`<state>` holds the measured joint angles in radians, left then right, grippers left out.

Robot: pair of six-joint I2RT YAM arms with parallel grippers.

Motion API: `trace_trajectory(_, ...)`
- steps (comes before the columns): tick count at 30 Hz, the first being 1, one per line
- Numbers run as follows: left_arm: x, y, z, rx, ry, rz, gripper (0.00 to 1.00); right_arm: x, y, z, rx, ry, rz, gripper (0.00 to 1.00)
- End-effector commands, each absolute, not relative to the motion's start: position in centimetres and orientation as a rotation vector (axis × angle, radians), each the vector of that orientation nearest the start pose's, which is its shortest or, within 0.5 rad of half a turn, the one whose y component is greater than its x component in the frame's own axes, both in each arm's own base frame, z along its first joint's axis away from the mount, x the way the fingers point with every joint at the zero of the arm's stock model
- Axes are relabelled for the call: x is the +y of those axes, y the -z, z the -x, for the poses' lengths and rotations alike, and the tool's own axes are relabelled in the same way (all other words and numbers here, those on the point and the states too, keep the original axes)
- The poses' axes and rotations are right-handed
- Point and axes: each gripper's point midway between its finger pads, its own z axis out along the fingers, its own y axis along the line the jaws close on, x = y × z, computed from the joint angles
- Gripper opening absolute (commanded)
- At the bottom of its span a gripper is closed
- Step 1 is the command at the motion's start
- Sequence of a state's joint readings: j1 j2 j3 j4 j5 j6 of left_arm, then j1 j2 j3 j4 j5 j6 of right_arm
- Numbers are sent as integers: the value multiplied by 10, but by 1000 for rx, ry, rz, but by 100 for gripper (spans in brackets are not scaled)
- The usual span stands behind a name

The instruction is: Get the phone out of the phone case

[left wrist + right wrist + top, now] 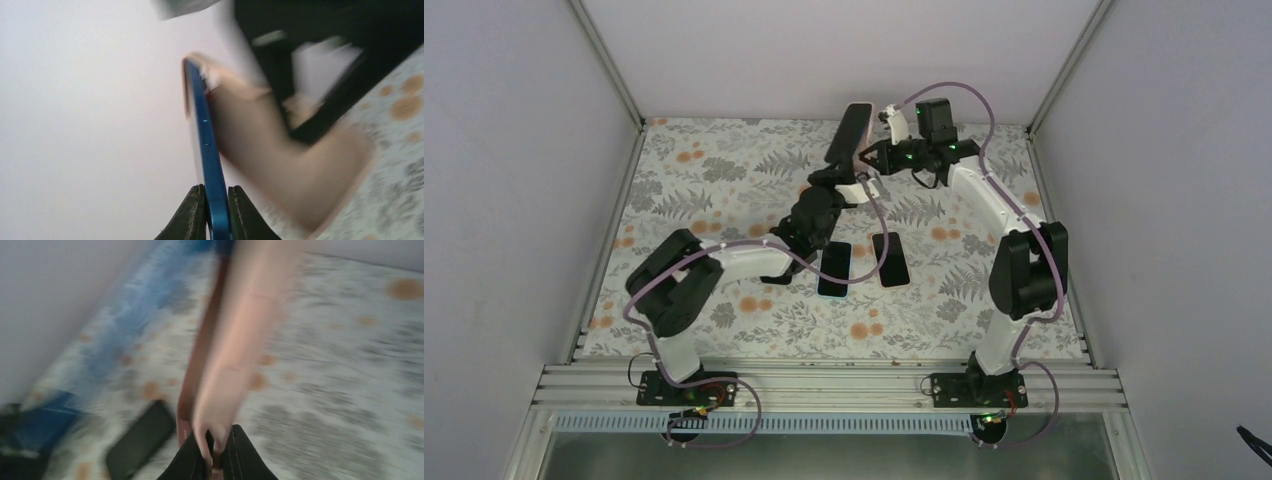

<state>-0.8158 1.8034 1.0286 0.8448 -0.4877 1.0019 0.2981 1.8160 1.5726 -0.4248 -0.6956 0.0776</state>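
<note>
A blue-edged phone [204, 130] stands on edge above the table, and my left gripper [217, 212] is shut on its lower end. The pink phone case [285, 155] is bent away from the phone's right side and still meets it near the top corner. My right gripper [216, 452] is shut on one end of the phone case [240, 340]. In the top view the phone [853, 132] tilts up at the back centre, with the left gripper [842, 170] below it and the right gripper [873, 155] beside it. Both wrist views are blurred.
Three other dark phones [834, 270] [891, 259] lie flat on the floral table cover [724, 170] below the raised grippers. One of them [140, 440] shows in the right wrist view. White walls close in the back and both sides.
</note>
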Motion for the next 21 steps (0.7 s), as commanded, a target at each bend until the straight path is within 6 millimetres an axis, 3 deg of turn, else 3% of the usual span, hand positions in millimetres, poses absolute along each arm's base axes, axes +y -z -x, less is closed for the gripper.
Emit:
trace_trajectory(1,-272,-315,-407,1205,-623,-809,2,133,-210,-512,2221,-254,502,3)
trace_trajectory(6,-253,-314,-390,1230,-612,-852,2,116,-204,-511,2220,-119,528,3)
trace_trajectory(11,-220,-282,-387,1286,-758,-919,2,118,-198,-495,2271,-208,558,3)
trace_trajectory(14,-180,-259,-388,1329,-890,-931,2,121,-187,-475,2338,-288,607,3)
trace_trajectory(17,-125,-239,-389,1396,-1005,-920,2,117,-180,-452,2389,-373,631,3)
trace_trajectory(21,-64,-217,-377,1480,-1068,-926,3,94,-169,-432,2444,-354,623,3)
